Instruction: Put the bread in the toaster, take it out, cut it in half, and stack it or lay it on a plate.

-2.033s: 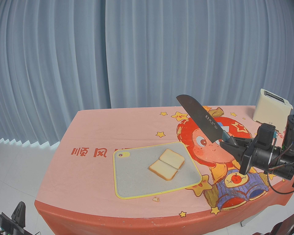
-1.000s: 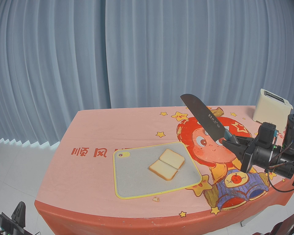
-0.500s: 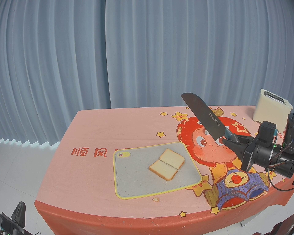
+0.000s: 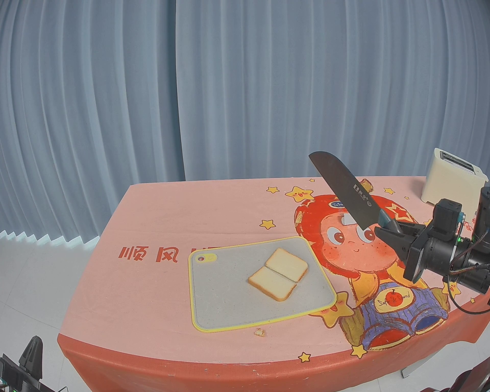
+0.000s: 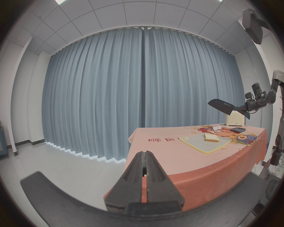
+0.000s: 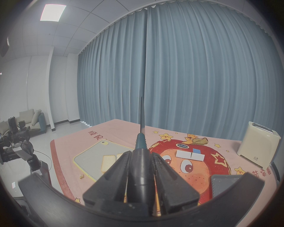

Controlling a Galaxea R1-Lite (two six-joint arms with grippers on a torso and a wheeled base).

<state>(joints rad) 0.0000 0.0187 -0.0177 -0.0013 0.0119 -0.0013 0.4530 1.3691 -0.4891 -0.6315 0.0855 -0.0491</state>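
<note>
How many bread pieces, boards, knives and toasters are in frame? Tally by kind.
bread pieces: 2, on the board
cutting board: 1
knife: 1, held in the right gripper above the table
toaster: 1
Total: 5

light: bright, even | source: ceiling panel [image 6: 53,12] | shadows: soft | edges: bowed

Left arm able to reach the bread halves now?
Likely yes. The left claw hangs shut, low off the table's front-left corner, so it must rise and open. Nothing lies between it and the bread halves on the cutting board; the right claw holds the knife clear, off right.
</note>
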